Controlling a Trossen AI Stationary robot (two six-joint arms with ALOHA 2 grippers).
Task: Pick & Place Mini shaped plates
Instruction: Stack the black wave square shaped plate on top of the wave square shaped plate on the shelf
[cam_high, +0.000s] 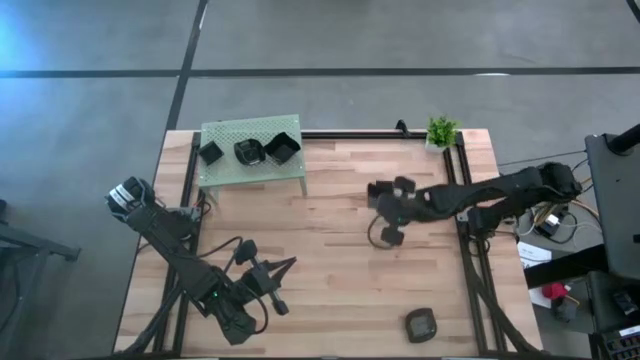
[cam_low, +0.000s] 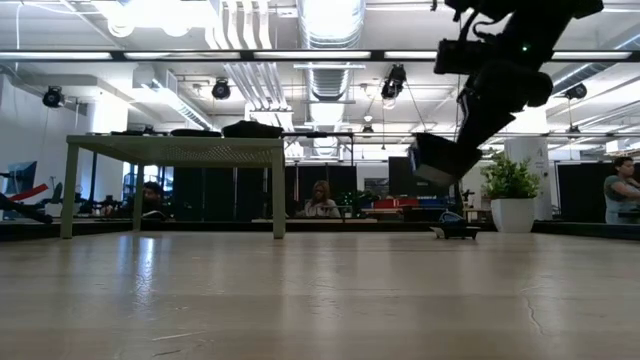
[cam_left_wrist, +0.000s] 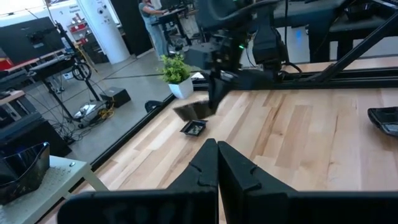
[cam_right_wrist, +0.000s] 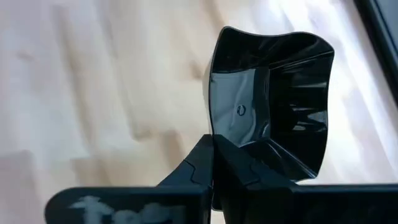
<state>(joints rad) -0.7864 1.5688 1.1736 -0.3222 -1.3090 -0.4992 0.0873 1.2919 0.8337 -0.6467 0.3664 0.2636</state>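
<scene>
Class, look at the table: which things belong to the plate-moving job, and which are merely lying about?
Job: square glossy black dish in the shut right claw; three small black dishes on the green perforated platform; small black dish on the wooden table; rounded dark dish near its edge.
Lying about: small green plant in a white pot; idle left claw.

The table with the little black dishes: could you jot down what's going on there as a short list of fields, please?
right hand: shut on a square black dish, held above the wood in mid-table
left hand: shut, holding nothing, waiting near the table's front left
green platform: back left, carrying three black dishes
dish on the table: alone near the front edge, right of centre
another small dish: lying on the wood below the right hand
plant: small pot at the back right corner
people: several beyond the table, in the room behind
</scene>
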